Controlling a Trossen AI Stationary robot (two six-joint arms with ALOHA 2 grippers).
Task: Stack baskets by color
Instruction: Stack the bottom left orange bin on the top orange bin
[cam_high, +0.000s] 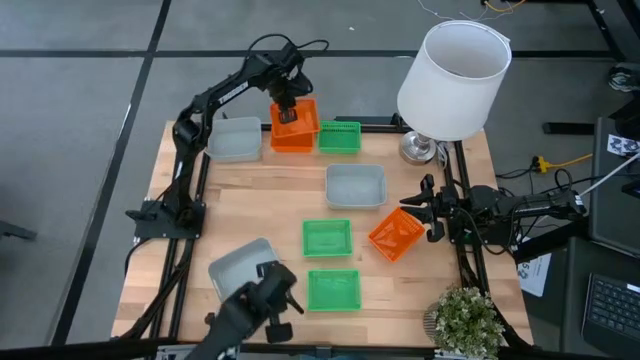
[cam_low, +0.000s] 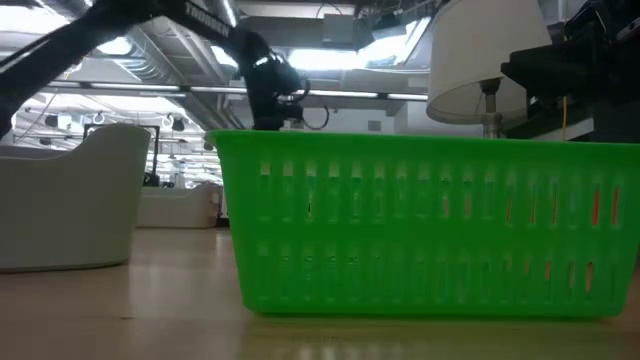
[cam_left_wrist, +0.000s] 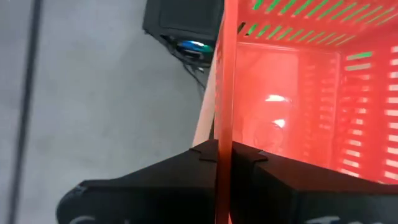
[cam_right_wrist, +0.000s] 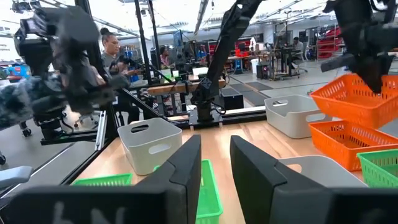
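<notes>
My left gripper (cam_high: 287, 108) reaches to the table's far edge and is shut on an orange basket (cam_right_wrist: 351, 99). It holds this basket tilted just above a second orange basket (cam_right_wrist: 348, 140) that stands on the table. Beside them stand a green basket (cam_high: 339, 136) and a grey basket (cam_high: 234, 139). Another grey basket (cam_high: 355, 186), two green baskets (cam_high: 327, 238) (cam_high: 333, 289), a third orange basket (cam_high: 395, 234) and a grey basket (cam_high: 243, 265) lie spread over the table. My right gripper (cam_right_wrist: 214, 180) waits open at the right edge, nothing between its fingers. My left gripper pinches one thin side wall (cam_left_wrist: 225, 124) of the orange basket at its upper edge, with one finger inside the basket and one outside. The fingers come from above, slanting down. The basket is lifted clear and tilted, hanging over the other orange basket.
A white lampshade (cam_high: 452, 80) on its lamp stands at the far right corner, close to the green basket. A small plant (cam_high: 465, 318) sits at the near right corner. Bare wood lies along the table's left side (cam_high: 250, 200).
</notes>
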